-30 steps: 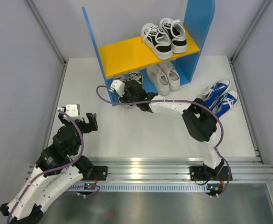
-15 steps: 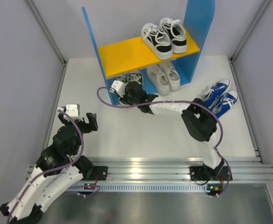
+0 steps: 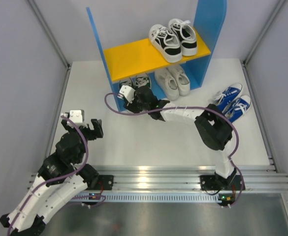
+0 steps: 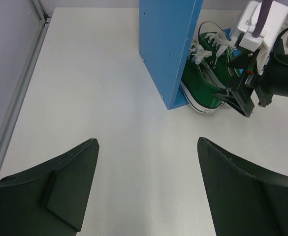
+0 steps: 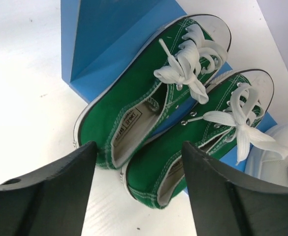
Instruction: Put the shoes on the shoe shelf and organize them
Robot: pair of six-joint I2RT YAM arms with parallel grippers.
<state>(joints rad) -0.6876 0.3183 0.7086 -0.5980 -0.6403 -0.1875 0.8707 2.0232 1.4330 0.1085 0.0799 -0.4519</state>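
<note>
Your right gripper (image 5: 139, 147) has let go since a moment ago, and its arm has drawn back a little from the shoe shelf (image 3: 97, 44). Its two fingers now stand apart, and nothing is held between them. Just past the fingers sit the green shoes (image 5: 148, 98). They rest on the shelf's blue bottom board side by side and touch each other. Their toes point in under the orange board (image 3: 134, 56), and their heels face your gripper. The left green shoe sits right beside the left blue side panel. The white shoes (image 3: 173, 81) are under the same board, just to the right of the green pair. The blue shoes (image 3: 232, 103) lie on the table outside the shelf, near its right side panel. A black-and-white pair (image 3: 173, 37) sits on top of the orange board, at its right end. Your left gripper (image 4: 146, 142) hangs over bare table, well apart from the shelf. Its fingers are spread wide with nothing in them.
</note>
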